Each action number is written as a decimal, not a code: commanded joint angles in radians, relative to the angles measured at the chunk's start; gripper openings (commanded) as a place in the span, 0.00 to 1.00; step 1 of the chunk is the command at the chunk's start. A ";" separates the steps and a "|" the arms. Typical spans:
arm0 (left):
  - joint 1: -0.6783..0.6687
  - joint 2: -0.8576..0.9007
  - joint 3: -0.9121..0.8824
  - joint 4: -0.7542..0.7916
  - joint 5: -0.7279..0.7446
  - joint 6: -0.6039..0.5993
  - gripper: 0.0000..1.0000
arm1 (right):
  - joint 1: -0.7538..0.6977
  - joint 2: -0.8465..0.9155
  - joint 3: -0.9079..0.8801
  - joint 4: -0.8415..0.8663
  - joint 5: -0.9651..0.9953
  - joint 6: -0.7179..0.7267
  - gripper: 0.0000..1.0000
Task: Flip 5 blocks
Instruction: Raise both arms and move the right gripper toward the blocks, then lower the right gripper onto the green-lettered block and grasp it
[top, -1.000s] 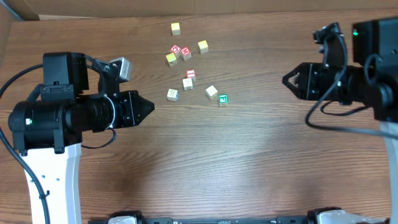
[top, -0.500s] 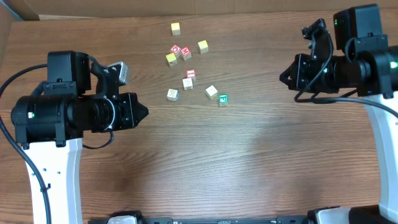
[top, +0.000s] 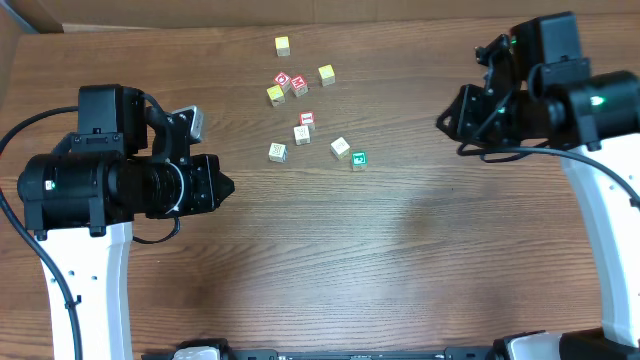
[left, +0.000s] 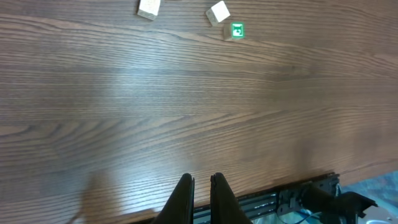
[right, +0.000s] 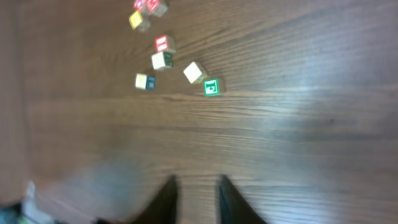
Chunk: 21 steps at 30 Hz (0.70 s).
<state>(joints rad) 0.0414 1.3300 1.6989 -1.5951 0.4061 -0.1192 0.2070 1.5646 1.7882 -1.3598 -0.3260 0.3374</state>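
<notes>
The blocks lie in a loose cluster at the table's far middle: a green-faced block (top: 358, 159), three pale ones (top: 340, 147) (top: 302, 134) (top: 277, 151) and a red-bordered white one (top: 307, 120). The right wrist view shows the green block (right: 211, 87) and a pale block (right: 194, 72) well ahead of the fingers. My left gripper (top: 228, 183) hovers left of the cluster, shut and empty; in its wrist view the gripper (left: 201, 186) is far from the green block (left: 237, 30). My right gripper (top: 440, 122) hangs right of the cluster, and its wrist view shows it (right: 198, 190) open with nothing between the fingers.
Beyond the cluster sit yellow-faced cubes (top: 283, 45) (top: 326, 74) (top: 275, 94) and two red-faced cubes (top: 283, 80) (top: 299, 87). Cardboard walls (top: 15, 40) border the table's back and left. The table's near edge (left: 292, 190) shows just behind the left fingers.
The right arm has swung left toward the blocks and its jaws have parted. The left arm has drawn back slightly to the left, still shut. The blocks have not moved.
</notes>
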 joint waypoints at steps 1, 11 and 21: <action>0.004 0.005 0.024 -0.010 -0.025 0.015 0.04 | 0.042 0.000 -0.051 0.052 0.069 0.056 0.41; 0.004 0.005 0.024 -0.011 -0.025 0.015 0.79 | 0.200 0.020 -0.217 0.311 0.186 0.060 0.88; 0.004 0.005 0.024 0.003 -0.025 0.015 1.00 | 0.236 0.116 -0.291 0.434 0.262 0.060 1.00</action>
<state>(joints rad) 0.0414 1.3300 1.7008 -1.6016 0.3828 -0.1047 0.4408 1.6466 1.5105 -0.9394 -0.1177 0.3927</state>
